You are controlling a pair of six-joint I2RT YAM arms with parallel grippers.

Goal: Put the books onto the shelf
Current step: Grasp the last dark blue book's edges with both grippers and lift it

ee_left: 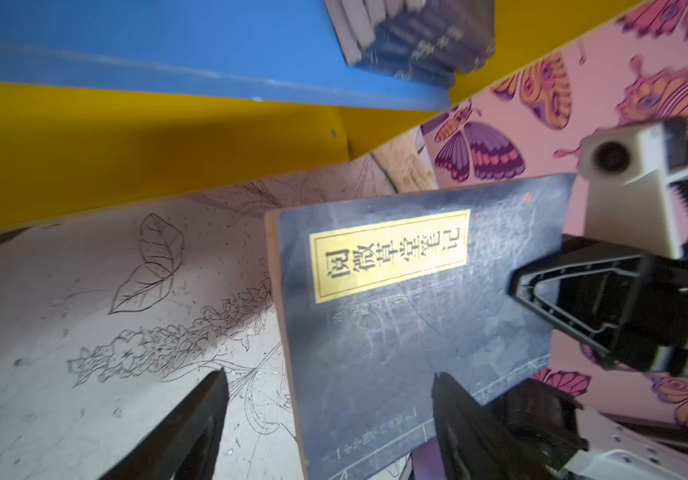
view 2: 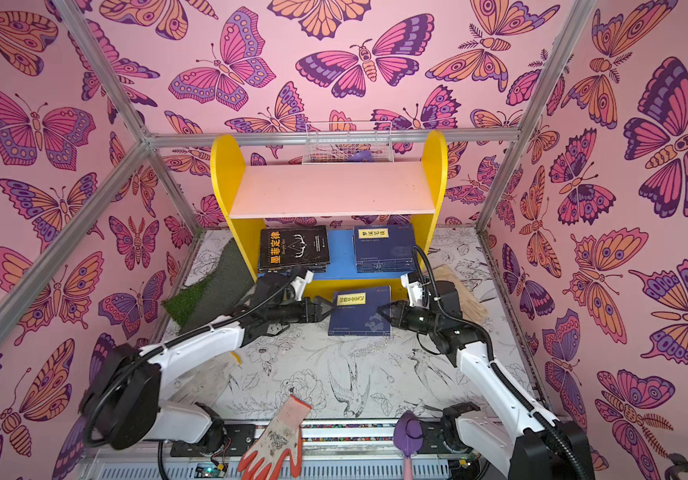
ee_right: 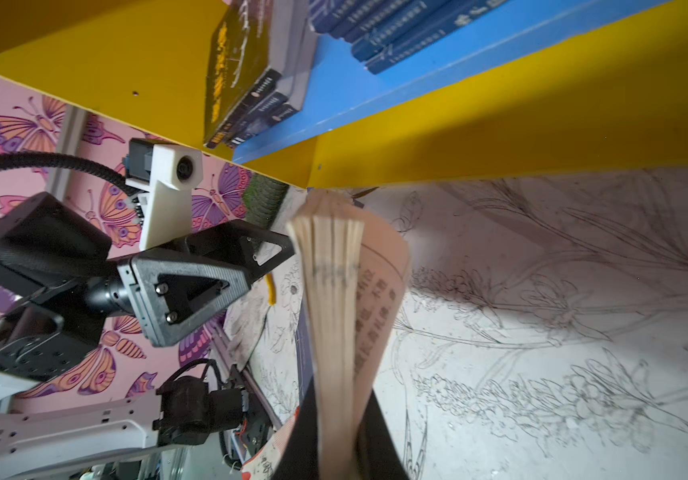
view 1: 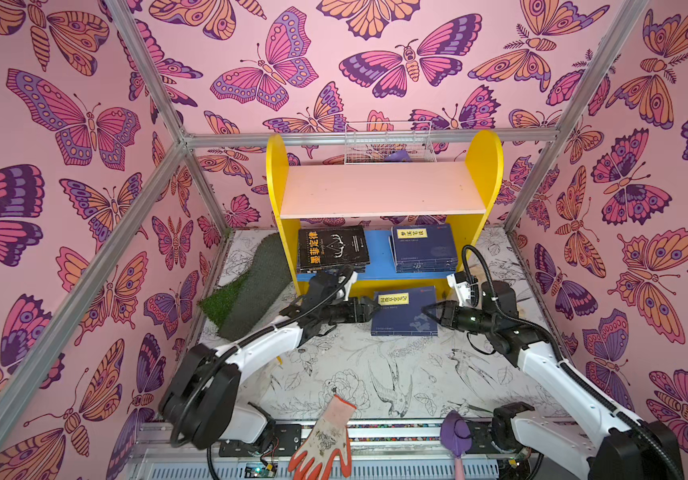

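Orange-fingered work glove and purple trowel lie nearest the camera, at the front edge of the tabletop between the two arm bases. Farther back, a navy book with a yellow title label sits just in front of the shelf, between the two tools.

The right tool is clamped on the book's page edge. The right wrist view shows the pages fanning out from between its fingers. The left tool stands wide at the spine side. In the left wrist view its fingers straddle that edge, well apart from one another and gripping nothing. Whether the book rests on the tabletop or hangs just above it cannot be told.

On the shelf's blue lower board, a stack of dark paperbacks lies flat on the left and a stack of navy books lies flat on the right, with blue board showing between them. A white wire basket stands behind the pale pink upper board, against the wall. A strip of artificial grass mat lies on the tabletop against the shelf's left yellow panel.
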